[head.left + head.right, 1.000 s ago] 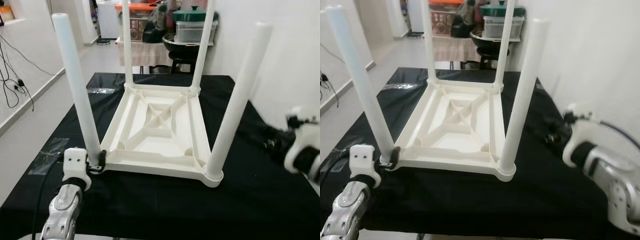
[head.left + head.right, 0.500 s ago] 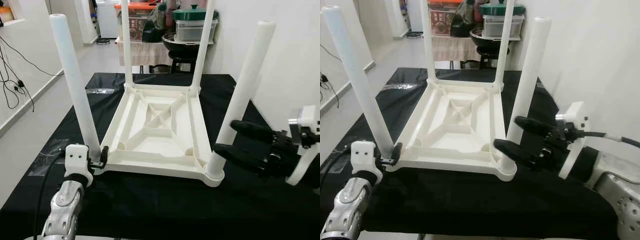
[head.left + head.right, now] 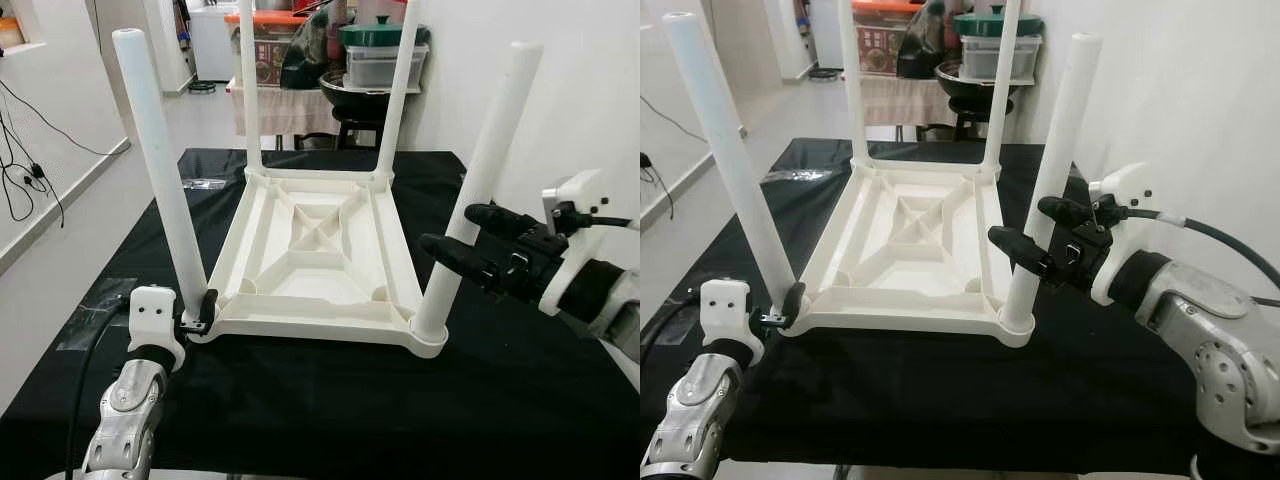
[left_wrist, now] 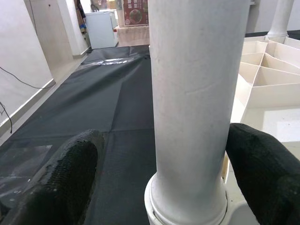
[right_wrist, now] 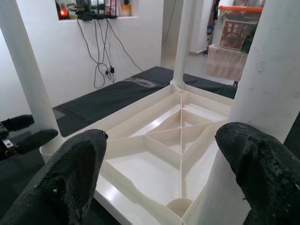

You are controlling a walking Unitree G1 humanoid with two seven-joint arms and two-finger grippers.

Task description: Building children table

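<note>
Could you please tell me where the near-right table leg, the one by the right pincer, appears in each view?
Left eye view: the near-right leg rises right of centre, the right pincer open beside it.
Right eye view: the same leg stands just right of centre.
Left wrist view: not in it; the post there is the near-left leg.
Right wrist view: it runs along one edge.
Shared landmark: the upturned tabletop's X-shaped ribs.

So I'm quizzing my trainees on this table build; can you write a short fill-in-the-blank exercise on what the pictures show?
1. The white table lies upside down on a ____ cloth.
2. ____ legs stand up from the table.
3. The left gripper is at the base of the near left leg, with a finger on ____ side of it.
4. The right gripper is open beside the near ____ leg.

Missing words: black; four; each; right
</note>
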